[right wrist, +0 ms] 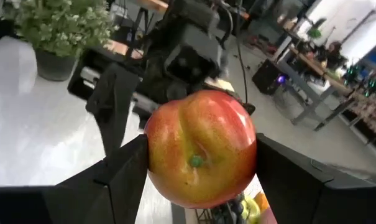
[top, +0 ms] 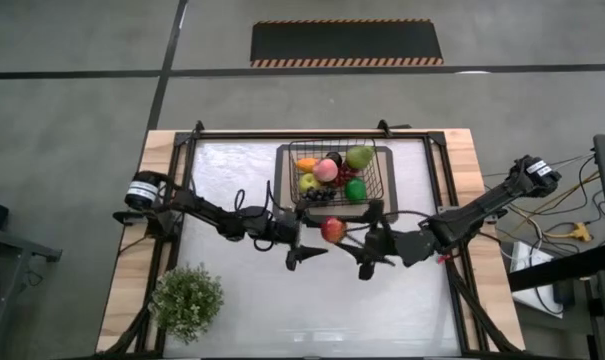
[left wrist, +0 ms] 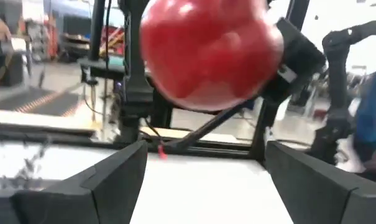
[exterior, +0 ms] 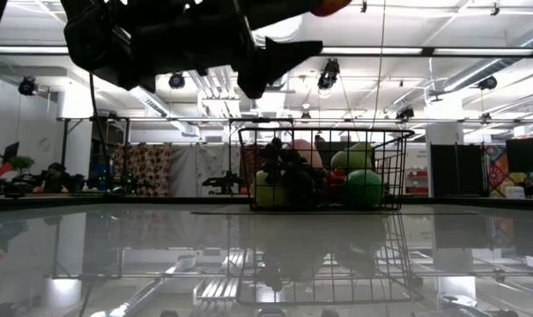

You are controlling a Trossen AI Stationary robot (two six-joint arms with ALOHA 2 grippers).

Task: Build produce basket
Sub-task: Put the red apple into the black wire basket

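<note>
The red apple [right wrist: 202, 148] sits squarely between the right gripper [top: 350, 238]'s jaws, which are clamped on its two sides, and it hangs in the air near the middle of the counter [top: 242, 300], just short of the near wall of the basket [top: 382, 180]. The left gripper [top: 307, 251] faces it from the opposite side with its jaws spread wide and empty; the apple lies just beyond their tips, not touching either one (in the left wrist view it fills the space above the two dark fingers [left wrist: 107, 180]). The basket stands toward the far edge of the counter, already holding a green apple [top: 359, 156], a pink peach [top: 326, 170], dark grapes [top: 317, 196] and other fruit. A potted plant [top: 187, 300] stands at the near left corner.
</note>
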